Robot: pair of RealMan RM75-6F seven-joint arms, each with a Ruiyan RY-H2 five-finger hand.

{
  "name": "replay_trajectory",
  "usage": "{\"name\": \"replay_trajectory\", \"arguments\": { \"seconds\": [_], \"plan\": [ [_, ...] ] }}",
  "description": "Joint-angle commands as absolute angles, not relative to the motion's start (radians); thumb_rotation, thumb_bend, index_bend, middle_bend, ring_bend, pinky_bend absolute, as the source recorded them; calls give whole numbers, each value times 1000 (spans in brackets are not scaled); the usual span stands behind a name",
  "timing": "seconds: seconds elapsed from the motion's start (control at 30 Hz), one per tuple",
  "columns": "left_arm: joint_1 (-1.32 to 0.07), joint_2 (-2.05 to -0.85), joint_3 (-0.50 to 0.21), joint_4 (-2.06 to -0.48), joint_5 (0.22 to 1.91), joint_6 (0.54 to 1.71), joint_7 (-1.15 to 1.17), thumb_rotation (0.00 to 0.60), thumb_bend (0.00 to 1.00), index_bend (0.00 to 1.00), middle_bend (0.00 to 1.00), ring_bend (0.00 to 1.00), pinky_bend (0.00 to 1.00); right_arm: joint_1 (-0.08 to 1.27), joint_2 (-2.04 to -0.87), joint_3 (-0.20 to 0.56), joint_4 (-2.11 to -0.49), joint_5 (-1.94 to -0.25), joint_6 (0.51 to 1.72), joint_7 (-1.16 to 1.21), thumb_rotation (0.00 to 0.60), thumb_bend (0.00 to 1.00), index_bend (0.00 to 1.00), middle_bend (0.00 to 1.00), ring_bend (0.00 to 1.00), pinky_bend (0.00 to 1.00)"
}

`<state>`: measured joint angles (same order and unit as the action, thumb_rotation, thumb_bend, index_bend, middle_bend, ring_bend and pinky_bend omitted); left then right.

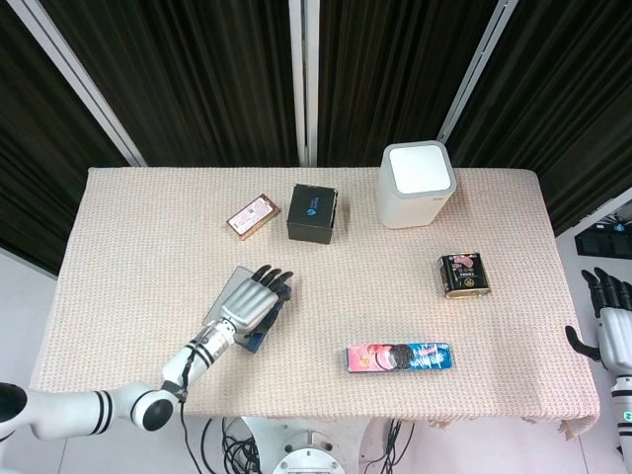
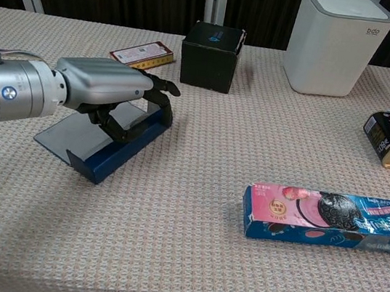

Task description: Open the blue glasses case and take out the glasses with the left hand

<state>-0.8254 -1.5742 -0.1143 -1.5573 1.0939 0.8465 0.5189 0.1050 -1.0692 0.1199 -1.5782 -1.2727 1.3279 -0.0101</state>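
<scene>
Left hand over the blue glasses case

We see our left hand (image 2: 105, 83) palm-down, fingers curled over the blue glasses case (image 2: 103, 148) near the table's (image 1: 148, 227) front-left; whether it grips, we cannot tell. Our right hand (image 1: 614, 321) hangs open off the table's right edge.

My left hand (image 2: 108, 87) has a smooth silver metallic back and matt black fingers (image 2: 161, 89). Under it, the blue glasses case (image 2: 111, 144) shows a glossy blue side and a dull grey top. The tablecloth (image 2: 163, 259) beneath is coarse beige waffle-weave cloth. Right of the case, the cookie pack (image 2: 331, 219) is shiny printed wrapping.
</scene>
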Motion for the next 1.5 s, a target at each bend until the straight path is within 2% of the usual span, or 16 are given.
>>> {"name": "replay_trajectory", "arguments": {
  "seconds": [0.03,0.5,0.67,0.97,1.27,1.5],
  "plan": [
    [-839,-1569,-124,-1565,1016,865,576,512,592,288,0,0,50,106,-1070,119,-1578,-1272,1327,-12,600,274,0,0,0,0],
    [-859,-1500,-143,-1592,758,931,673,512,593,288,0,0,49,110,-1074,120,-1586,-1274,1327,-27,600,274,0,0,0,0],
    [-875,-1470,-145,-1589,653,912,682,512,597,288,0,0,42,111,-1075,119,-1592,-1278,1329,-35,600,274,0,0,0,0],
    [-893,-1415,-114,-1603,568,904,692,510,613,292,0,0,41,113,-1075,119,-1603,-1277,1331,-50,600,272,0,0,0,0],
    [-914,-1337,-70,-1686,449,915,732,508,620,349,0,0,41,122,-1076,121,-1621,-1288,1335,-68,600,274,0,0,0,0],
    [-921,-1287,-36,-1756,419,917,730,505,620,409,0,0,42,121,-1077,115,-1628,-1293,1338,-80,600,273,0,0,0,0]
  ]
}}
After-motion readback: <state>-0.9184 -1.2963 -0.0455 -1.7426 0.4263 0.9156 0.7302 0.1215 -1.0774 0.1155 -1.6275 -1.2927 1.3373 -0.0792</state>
